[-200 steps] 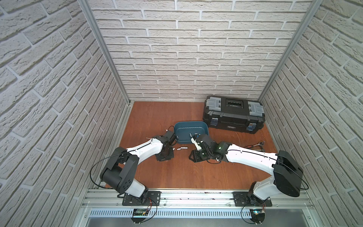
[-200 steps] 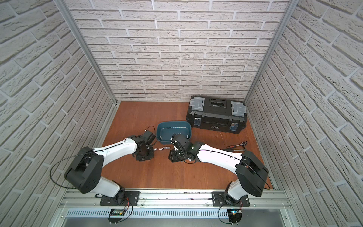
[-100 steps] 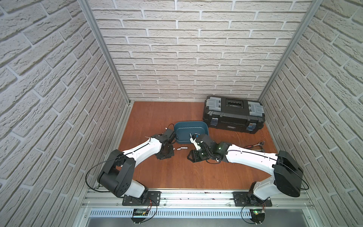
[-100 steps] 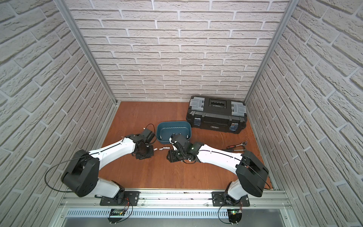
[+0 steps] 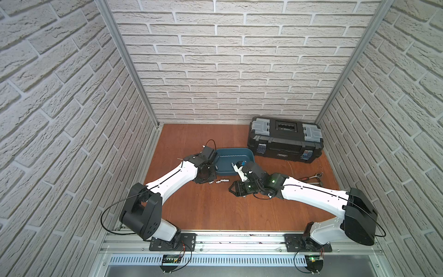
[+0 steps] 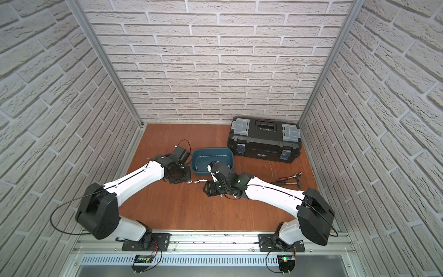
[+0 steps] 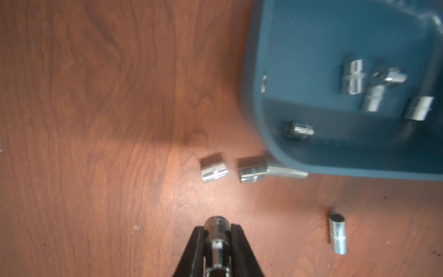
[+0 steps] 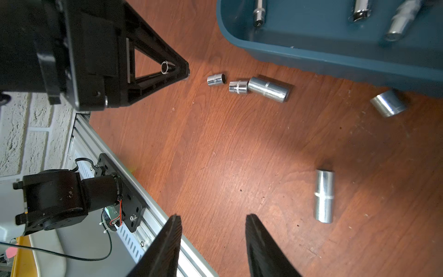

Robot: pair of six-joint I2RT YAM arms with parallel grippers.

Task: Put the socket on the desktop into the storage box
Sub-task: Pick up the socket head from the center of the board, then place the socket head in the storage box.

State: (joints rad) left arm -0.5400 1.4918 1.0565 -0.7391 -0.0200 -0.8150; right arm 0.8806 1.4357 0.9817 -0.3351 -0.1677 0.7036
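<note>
room: white brick-pattern walls on three sides, with the reddish wood desktop [image 5: 215, 211] as the floor.
left gripper [image 7: 217, 230]: left of the middle, just left of the storage box's near-left corner, clamped tight on one socket.
held socket [image 7: 217, 242]: shiny steel, pinched between the two black fingers and lying along them, low over the wood; contact with the wood cannot be told.
three sockets [image 8: 238, 86]: lying in a short row on the desktop between the two grippers, just near of the box; the rightmost is the longest and touches its neighbour.
storage box [image 5: 239, 150]: blue, open, mid-scene toward the far side; several loose sockets [image 7: 352, 76] lie inside.
socket by the box [image 8: 388, 103]: on the wood, just beside the box's near wall.
long socket [image 8: 324, 195]: on the wood nearer than that, apart from the rest.
right gripper [image 8: 213, 217]: right of the row, fingers moderately apart, nothing between them.
toolbox [image 5: 285, 141]: black, grey latches, closed, far right.
hand tools [image 5: 314, 177]: on the wood at the right, near of the toolbox.
</note>
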